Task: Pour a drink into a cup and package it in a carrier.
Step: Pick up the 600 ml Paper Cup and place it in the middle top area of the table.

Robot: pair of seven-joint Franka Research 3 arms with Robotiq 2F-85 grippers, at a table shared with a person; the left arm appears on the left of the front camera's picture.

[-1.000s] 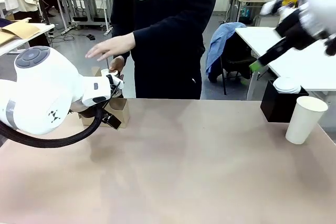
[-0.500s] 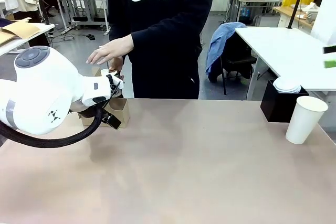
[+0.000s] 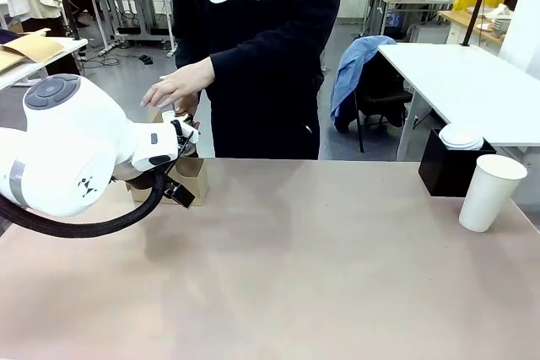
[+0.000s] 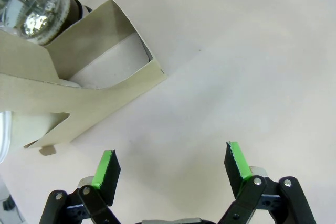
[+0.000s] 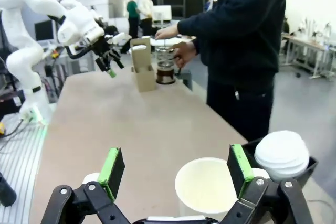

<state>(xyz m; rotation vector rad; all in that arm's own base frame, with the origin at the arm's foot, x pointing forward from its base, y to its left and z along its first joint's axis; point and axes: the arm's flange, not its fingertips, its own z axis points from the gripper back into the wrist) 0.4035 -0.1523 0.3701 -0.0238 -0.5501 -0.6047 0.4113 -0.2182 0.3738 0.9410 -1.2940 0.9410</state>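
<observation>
The brown cardboard carrier (image 3: 192, 173) stands at the table's far left, just past my left arm; it also appears as the carrier (image 4: 79, 95) and carrier (image 5: 143, 65). My left gripper (image 4: 172, 165) hovers open beside it over bare table. Behind the carrier a person holds the glass pitcher (image 5: 165, 69), with dark drink (image 5: 166, 76) low inside, one hand (image 5: 183, 54) on its side and the other on top. The white paper cup (image 3: 490, 192) stands uncovered at the far right. My right gripper (image 5: 176, 171) is open beside the cup (image 5: 205, 188).
A black box (image 3: 445, 168) with a stack of white lids (image 3: 461, 136) stands behind the cup at the right edge. The person (image 3: 257, 48) stands at the far side, left of centre. A white side table (image 3: 472, 90) lies beyond the right corner.
My right arm, seen high at the upper right a second ago, has swung out of the front view. The person's raised hand has dropped slightly. My left arm has not moved.
</observation>
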